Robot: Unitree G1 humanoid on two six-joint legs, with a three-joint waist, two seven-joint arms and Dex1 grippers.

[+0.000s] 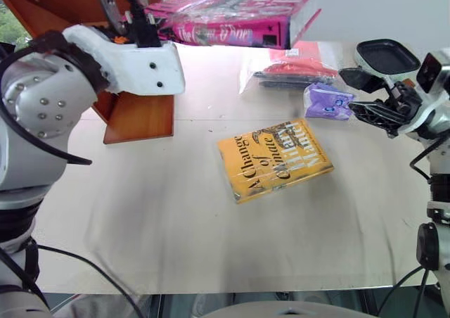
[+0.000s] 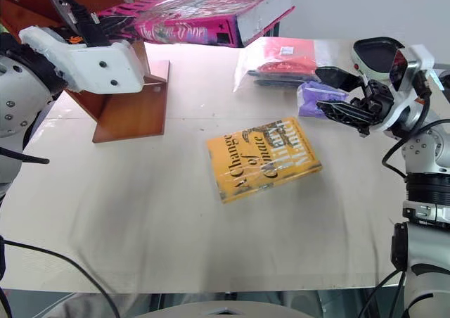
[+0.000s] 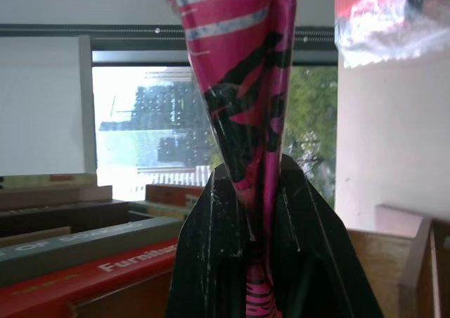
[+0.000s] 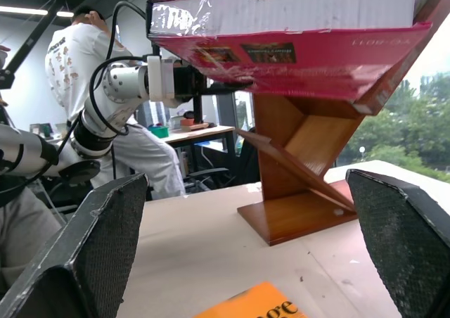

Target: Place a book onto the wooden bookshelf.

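While the left claw is clamped on one end of the book, the magenta volume hangs roughly level in the air at the far side of the worktop, with its held end by the top of the bookshelf and its free end reaching out past it; from the right wrist its underside seems to lie against a slanted board, though contact is not certain. Clear wrap covers the cover, and the lettering on the spine is too small to read. Seen from the left wrist, the two black fingers pinch the pink cover between them. The bookshelf stands at the far left corner of the worktop, its base flat on the surface.

Near the worktop's middle lies a yellow book, flat and askew, reading "A Change of Climate" in black. Bare surface surrounds it on all sides, widest toward the near edge. At the far right lie a clear bag with red and dark contents and, just beside it, a purple packet. The right claw hovers by the right edge near that packet, its jaws spread wide and grasping nothing. Behind the worktop, a person in a white shirt sits at a desk.
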